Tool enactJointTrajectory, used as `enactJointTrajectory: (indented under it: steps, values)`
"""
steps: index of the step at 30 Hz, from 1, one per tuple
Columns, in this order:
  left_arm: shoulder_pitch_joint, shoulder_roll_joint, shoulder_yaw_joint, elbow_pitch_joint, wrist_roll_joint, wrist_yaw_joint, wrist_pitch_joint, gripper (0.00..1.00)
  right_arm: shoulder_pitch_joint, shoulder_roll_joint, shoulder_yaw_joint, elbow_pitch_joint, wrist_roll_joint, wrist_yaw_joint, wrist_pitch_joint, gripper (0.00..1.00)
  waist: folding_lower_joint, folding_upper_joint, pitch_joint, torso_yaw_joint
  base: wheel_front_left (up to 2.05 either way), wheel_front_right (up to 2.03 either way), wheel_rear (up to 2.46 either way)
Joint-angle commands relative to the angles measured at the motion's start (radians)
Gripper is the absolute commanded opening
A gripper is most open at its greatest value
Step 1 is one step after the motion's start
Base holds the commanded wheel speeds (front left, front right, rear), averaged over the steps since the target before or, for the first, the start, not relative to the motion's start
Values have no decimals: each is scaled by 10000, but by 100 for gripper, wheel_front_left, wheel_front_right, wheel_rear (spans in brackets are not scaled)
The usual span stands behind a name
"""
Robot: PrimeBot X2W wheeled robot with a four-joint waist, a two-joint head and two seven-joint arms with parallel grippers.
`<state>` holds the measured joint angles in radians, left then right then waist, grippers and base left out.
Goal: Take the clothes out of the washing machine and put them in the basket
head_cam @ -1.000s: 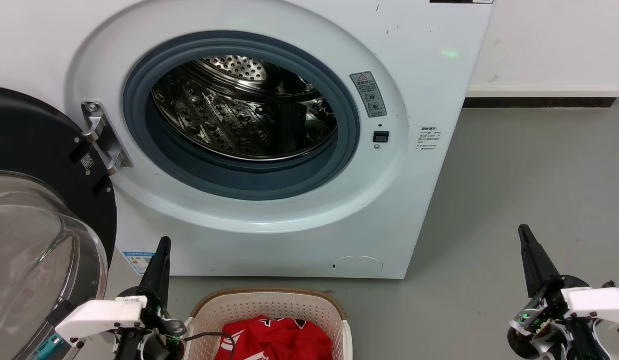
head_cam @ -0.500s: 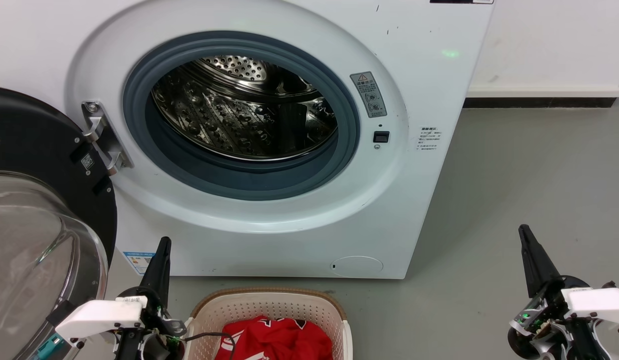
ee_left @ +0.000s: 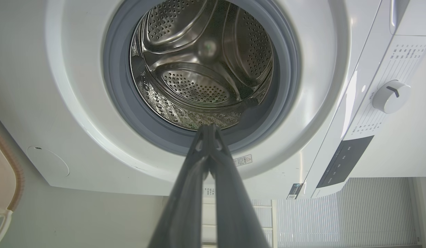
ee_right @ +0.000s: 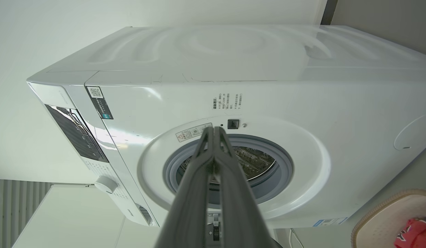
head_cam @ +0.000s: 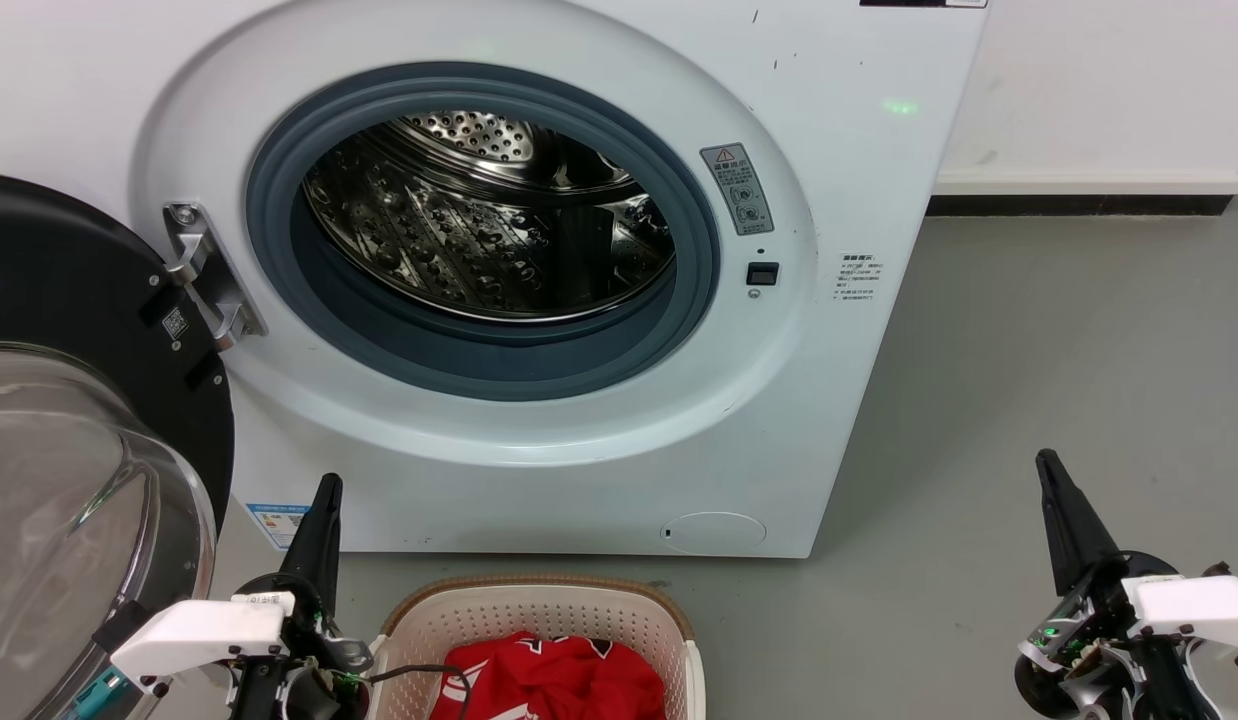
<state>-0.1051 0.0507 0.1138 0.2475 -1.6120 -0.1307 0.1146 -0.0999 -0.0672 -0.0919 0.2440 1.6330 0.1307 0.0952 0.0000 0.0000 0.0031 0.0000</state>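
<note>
Lying in basket at 6 o'clock — clothes, below washer with door swung wide at 9. Pinched together, gripping nothing — left gripper at 8, right gripper at 4.

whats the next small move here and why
Probably none into the machine: park the arms and end. The drum of the washing machine looks bare in the head and left wrist views. The red clothes lie in the basket. The left gripper and right gripper are shut on nothing, low at either side.
</note>
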Motion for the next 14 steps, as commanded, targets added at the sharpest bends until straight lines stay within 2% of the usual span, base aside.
enactJointTrajectory:
  steps: [1, 14]
  values:
    - [-70, -11, 32, -38, -18, -20, 29, 0, -135, 21, -21, 17, -46, 0, 17, 0, 0, 0, 0, 0, 0, 0, 0]
    - [-70, -11, 32, -39, -19, -20, 29, 0, -139, 43, -54, 20, -64, 0, 60, 0, 0, 0, 0, 0, 0, 0, 0]
